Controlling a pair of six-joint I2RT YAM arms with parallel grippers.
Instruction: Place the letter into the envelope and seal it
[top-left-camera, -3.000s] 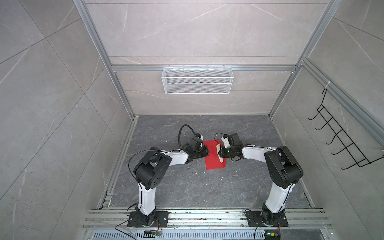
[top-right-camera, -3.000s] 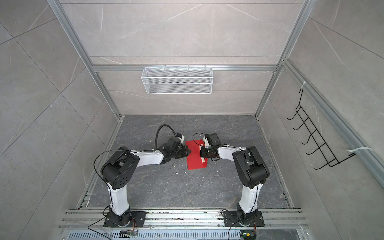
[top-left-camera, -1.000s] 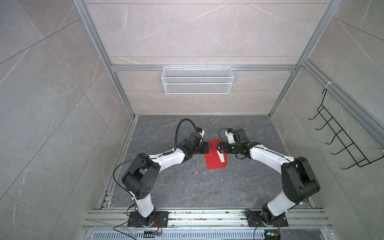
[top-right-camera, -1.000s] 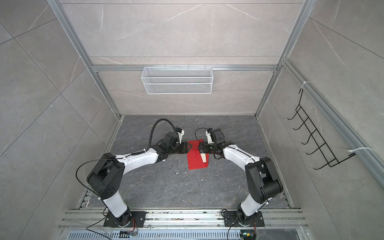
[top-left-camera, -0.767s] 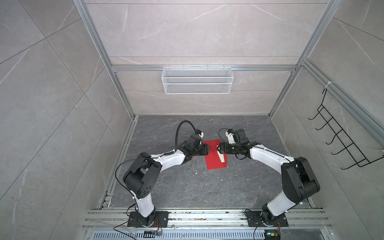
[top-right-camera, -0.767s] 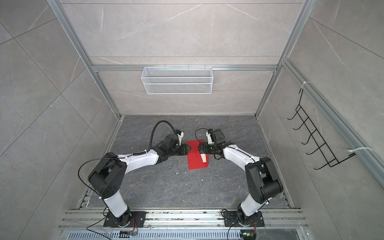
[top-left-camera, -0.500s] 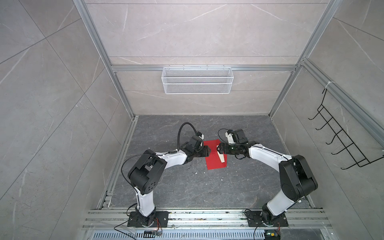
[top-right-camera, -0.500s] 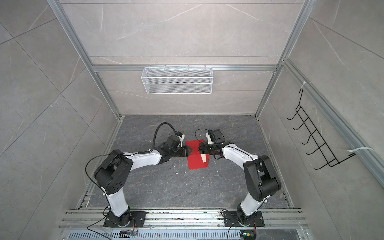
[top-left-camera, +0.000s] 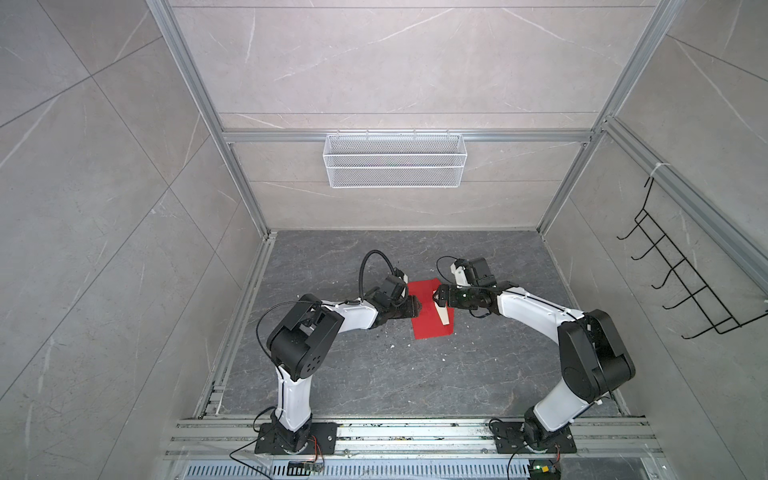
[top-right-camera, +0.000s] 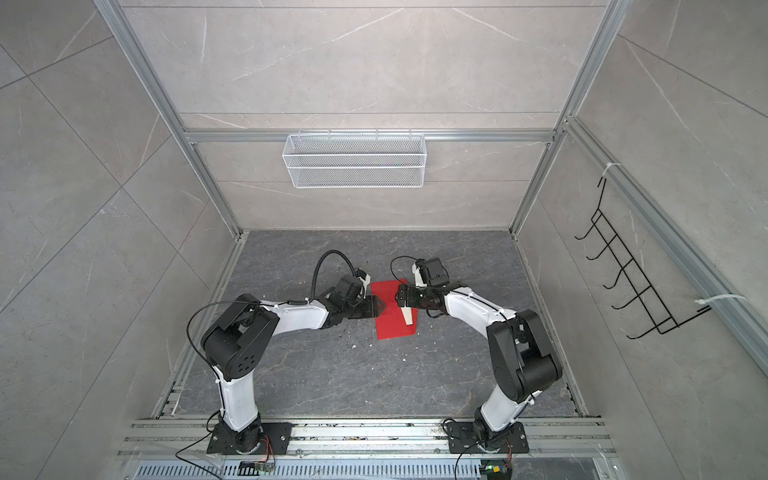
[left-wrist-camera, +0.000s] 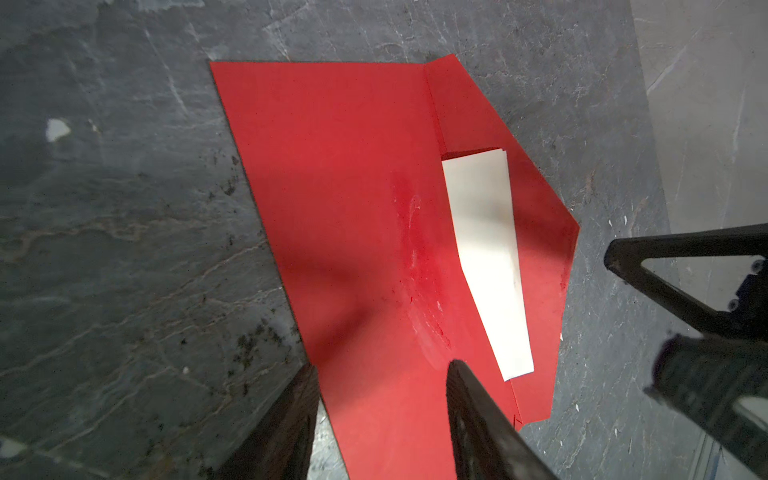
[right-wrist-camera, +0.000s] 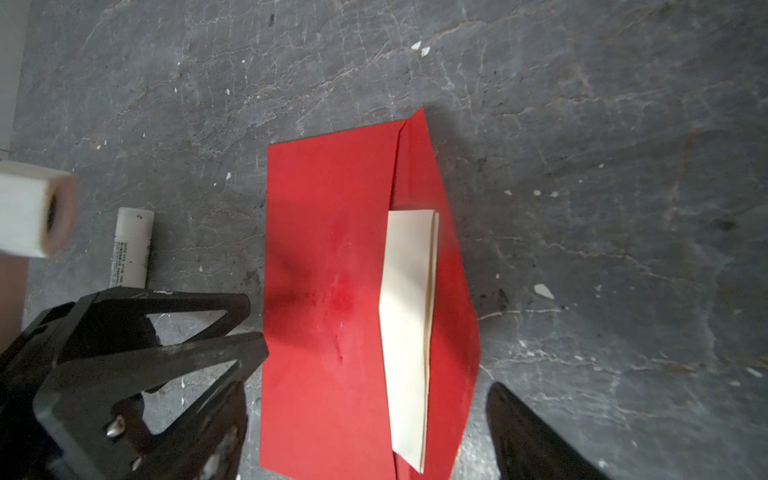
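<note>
Pin envelope (left-wrist-camera: 340, 208) with half-open, empty left gripper (left-wrist-camera: 380, 395); nudge protruding letter (left-wrist-camera: 486, 257) fully inside using wide-open, empty right gripper (right-wrist-camera: 365, 403).

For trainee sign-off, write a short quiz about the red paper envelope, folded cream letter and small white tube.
1. True or false: the pointed flap of the red paper envelope is folded shut.
2. The folded cream paper letter is: A) fully inside; B) partly inside, overhanging the flap; C) apart from the envelope.
3. What grips the small white glue-stick tube?
Key: 1 false; 2 B; 3 nothing, it lies on the grey tabletop.
</note>
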